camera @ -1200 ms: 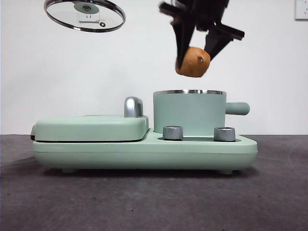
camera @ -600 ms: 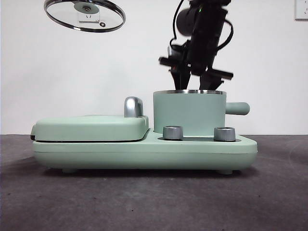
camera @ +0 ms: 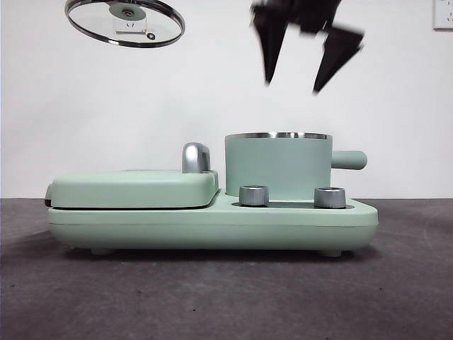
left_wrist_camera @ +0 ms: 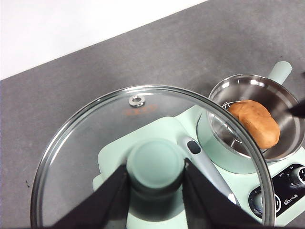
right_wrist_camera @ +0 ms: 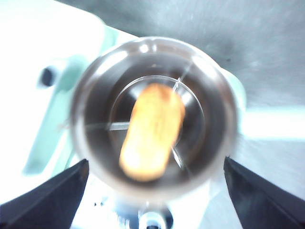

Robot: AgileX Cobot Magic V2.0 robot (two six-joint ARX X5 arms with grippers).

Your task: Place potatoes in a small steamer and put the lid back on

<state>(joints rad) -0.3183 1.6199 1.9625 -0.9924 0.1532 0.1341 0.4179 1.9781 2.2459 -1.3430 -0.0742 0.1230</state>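
The tan potato [right_wrist_camera: 151,132] lies inside the small mint-green steamer [camera: 278,164]; it also shows in the left wrist view [left_wrist_camera: 255,123], while the front view hides it behind the pot wall. My right gripper [camera: 291,87] is open and empty, straight above the steamer and clear of its rim. In its own wrist view the right gripper [right_wrist_camera: 155,183] frames the pot from above. My left gripper [left_wrist_camera: 155,179] is shut on the green knob of the glass lid [camera: 124,21], held high at the left; the lid fills the left wrist view [left_wrist_camera: 95,138].
The steamer stands on a mint-green appliance base [camera: 212,225] with two steel dials [camera: 255,195]. A flat lidded griddle section [camera: 134,188] with a chrome handle [camera: 196,157] lies left of the pot. The steamer's side handle [camera: 350,160] points right.
The right gripper lowered the potato into the steamer, let it go and rose back above the rim with its jaws open. The left gripper with the lid stayed put.
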